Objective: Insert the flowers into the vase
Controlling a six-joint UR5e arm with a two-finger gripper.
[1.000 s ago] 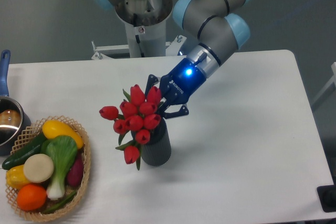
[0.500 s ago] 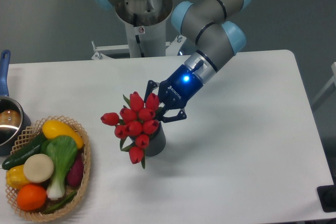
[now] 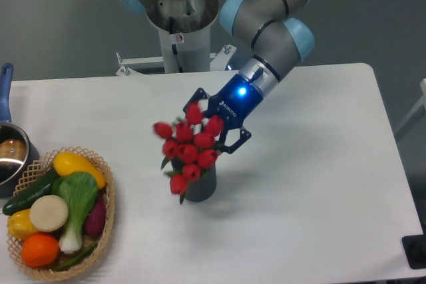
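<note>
The flowers point(image 3: 188, 149), a bunch of red tulip buds with green leaves, stand over the vase point(image 3: 200, 188), their stems down inside it. The vase is a small dark grey cylinder standing upright near the table's middle. My gripper point(image 3: 213, 130) reaches in from the upper right, just above the vase. Its fingers are opening round the back of the bunch, and the buds hide the fingertips. The buds look slightly blurred.
A wicker basket point(image 3: 105, 217) of vegetables and fruit sits at the front left. A steel pot point(image 3: 10, 157) with a blue handle stands at the left edge. The arm's base point(image 3: 180, 24) rises behind the table.
The bunch and my gripper have shifted to the right together. The vase stays in about the same place.
</note>
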